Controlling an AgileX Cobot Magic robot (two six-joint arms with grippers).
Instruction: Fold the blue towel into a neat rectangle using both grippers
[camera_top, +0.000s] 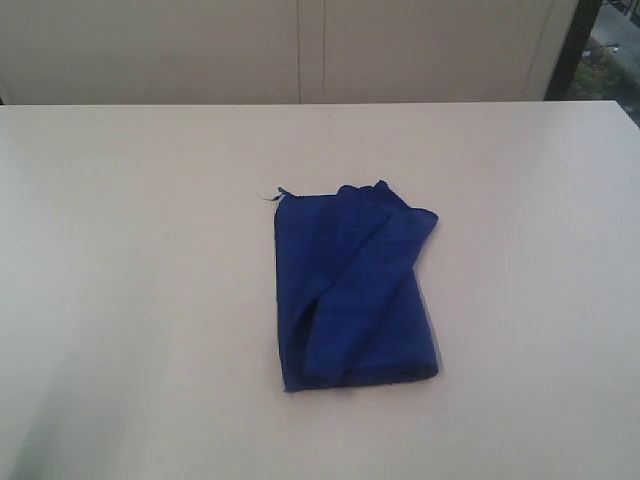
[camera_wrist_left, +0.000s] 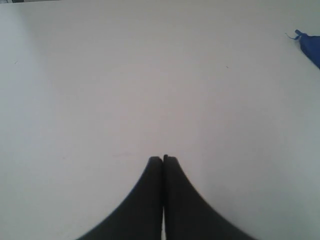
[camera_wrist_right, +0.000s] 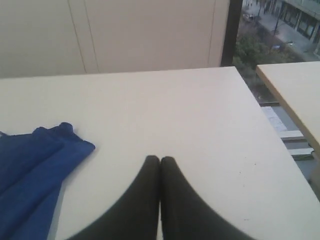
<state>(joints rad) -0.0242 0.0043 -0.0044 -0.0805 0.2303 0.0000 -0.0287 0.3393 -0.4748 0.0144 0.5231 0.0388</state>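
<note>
The blue towel (camera_top: 350, 290) lies folded in a rough, uneven rectangle in the middle of the white table (camera_top: 130, 300), with a loose flap slanting across its top and a small thread tag at its far left corner. Neither arm shows in the exterior view. My left gripper (camera_wrist_left: 163, 158) is shut over bare table, and only the towel's tagged corner (camera_wrist_left: 310, 46) shows at that view's edge, well away from it. My right gripper (camera_wrist_right: 160, 159) is shut too, holding nothing, with the towel (camera_wrist_right: 35, 165) lying beside it and apart from it.
The table's far edge meets a pale panelled wall (camera_top: 300, 50). In the right wrist view the table's side edge (camera_wrist_right: 272, 135) drops off near the gripper, and a second table (camera_wrist_right: 295, 95) stands beyond the gap by a window.
</note>
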